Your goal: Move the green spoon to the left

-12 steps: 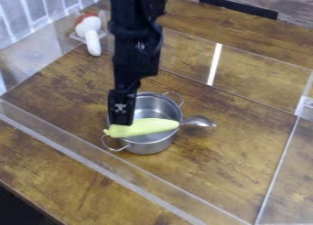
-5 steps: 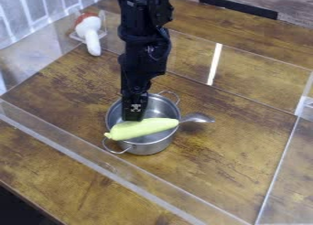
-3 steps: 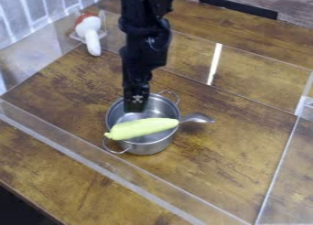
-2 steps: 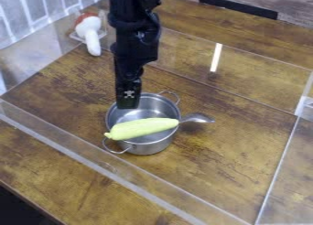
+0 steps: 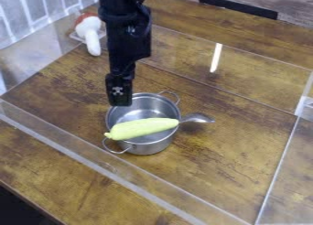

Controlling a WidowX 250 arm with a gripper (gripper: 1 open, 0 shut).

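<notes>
Camera view: the green spoon lies across the steel pot at frame centre, its silver bowl past the right rim, while the open, empty end effector hangs upper left of the pot above the wooden worktop

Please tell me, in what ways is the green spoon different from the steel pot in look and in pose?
The spoon is long and narrow; the pot is round and hollow. The spoon has a thick yellow-green handle with a small silver bowl; the pot is all bare steel, with two small handles. The spoon lies across the pot's rim, its bowl hanging out past the edge; the pot stands upright on the table. Both have shiny metal.
</notes>
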